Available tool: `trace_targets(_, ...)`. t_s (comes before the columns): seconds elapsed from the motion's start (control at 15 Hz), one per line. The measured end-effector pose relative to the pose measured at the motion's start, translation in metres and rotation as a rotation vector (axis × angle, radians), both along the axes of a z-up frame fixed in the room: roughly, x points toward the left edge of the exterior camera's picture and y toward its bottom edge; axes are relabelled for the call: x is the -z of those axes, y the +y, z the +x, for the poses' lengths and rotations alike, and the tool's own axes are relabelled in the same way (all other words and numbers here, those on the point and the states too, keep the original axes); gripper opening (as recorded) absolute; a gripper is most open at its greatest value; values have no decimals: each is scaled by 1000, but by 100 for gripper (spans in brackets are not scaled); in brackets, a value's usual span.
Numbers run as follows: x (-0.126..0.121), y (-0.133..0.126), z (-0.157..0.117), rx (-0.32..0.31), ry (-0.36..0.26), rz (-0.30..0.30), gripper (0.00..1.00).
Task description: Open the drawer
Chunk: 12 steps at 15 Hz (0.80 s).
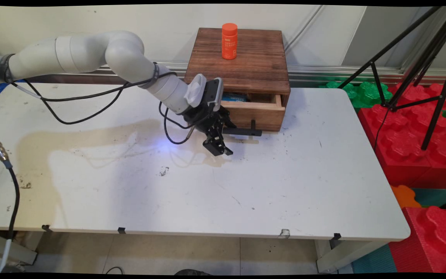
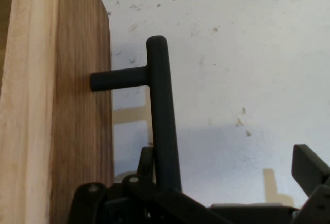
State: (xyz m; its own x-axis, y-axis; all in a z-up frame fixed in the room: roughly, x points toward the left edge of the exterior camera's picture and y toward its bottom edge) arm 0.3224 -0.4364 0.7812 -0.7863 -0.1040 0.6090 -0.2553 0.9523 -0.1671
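Here the black bar handle [image 1: 246, 132] of the wooden drawer [image 1: 254, 112] sits just in front of the drawer's face, held off it on short black posts, and the drawer stands pulled partly out of the wooden cabinet [image 1: 242, 64], with something blue [image 1: 234, 97] showing inside it. The gripper [image 1: 223, 144] hangs low over the white table [image 1: 192, 186] at the handle's 8 o'clock end. In the hand view the handle [image 2: 161, 116] runs up from between the linkage, with one finger [image 2: 309, 170] standing well off to its 3 o'clock side, so the fingers are spread wide and have hold of nothing; whether the other finger touches the bar cannot be told. The drawer front [image 2: 56, 100] fills the 9 o'clock side of that view. On the cabinet's top, toward 12 o'clock, stands an orange bottle [image 1: 229, 41], upright. Black cables [image 1: 83, 104] loop from the arm over the table. Off the table at 3 o'clock are red and green foam blocks [image 1: 405, 128] and black tripod legs [image 1: 432, 69].
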Motion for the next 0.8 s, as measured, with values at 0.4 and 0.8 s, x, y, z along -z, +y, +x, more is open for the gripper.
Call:
trace_targets(0.4, -1, 16, -6, 16, 7, 10, 100)
trace_targets(0.8, -4, 31, -11, 34, 13, 16, 100)
